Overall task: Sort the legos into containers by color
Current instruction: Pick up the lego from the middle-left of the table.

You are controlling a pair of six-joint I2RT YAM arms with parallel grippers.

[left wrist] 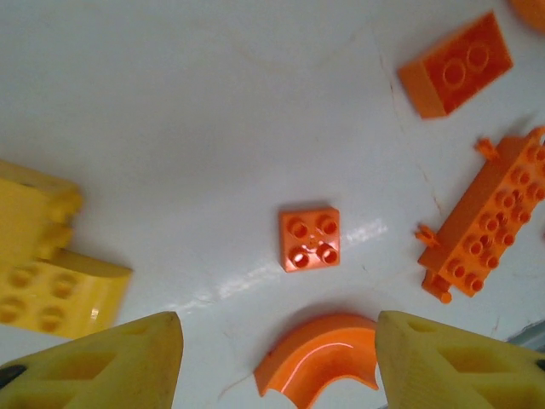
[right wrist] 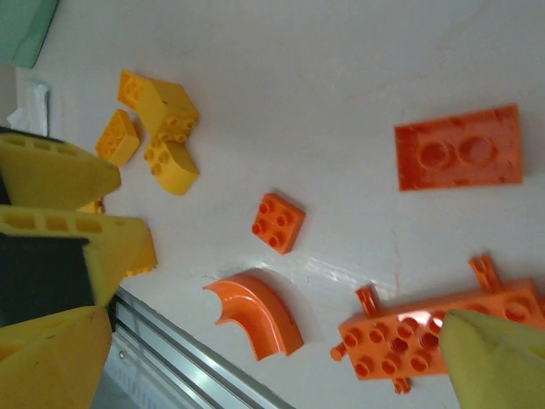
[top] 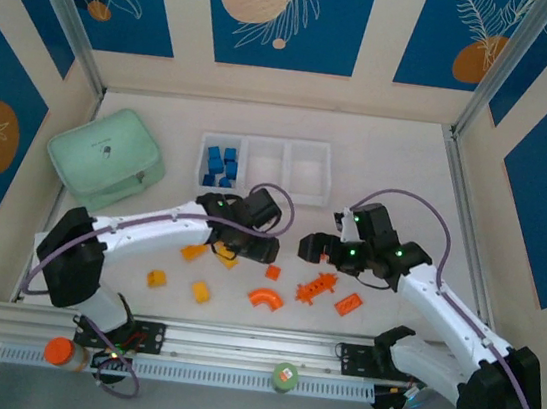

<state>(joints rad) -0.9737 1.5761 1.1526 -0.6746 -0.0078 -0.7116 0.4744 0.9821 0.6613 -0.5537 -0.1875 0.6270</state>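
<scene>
My left fingers (left wrist: 111, 362) stand well apart with nothing held between them, low over the tabletop (left wrist: 213, 111). The orange arch (left wrist: 319, 354) lies flat on the table below, seen through the gap, closer to the finger on the right of the wrist view. Just beyond the arch is the small orange square brick (left wrist: 308, 239), studs up. The long orange studded piece (left wrist: 481, 226) and the flat orange brick (left wrist: 456, 64) lie off to the right. The yellow bricks (left wrist: 43, 264) are bunched at the left, cut off by the frame edge.

My right fingers (right wrist: 502, 362) are spread as wide as they go and hold nothing. In that wrist view, one finger covers the end of the long orange studded piece, and I cannot tell if it touches.

From above, my left arm (top: 150, 224) stretches from the near-left corner to the middle, wrist bent down just in front of the tray (top: 268, 141). My right arm (top: 441, 307) reaches in from the right, and its wrist faces the left one across a small gap. The blue bricks (top: 223, 166) sit in the tray's left compartment. The mint-green case (top: 106, 157) lies left of the tray. My left wrist hides part of the yellow bricks in the top view.
</scene>
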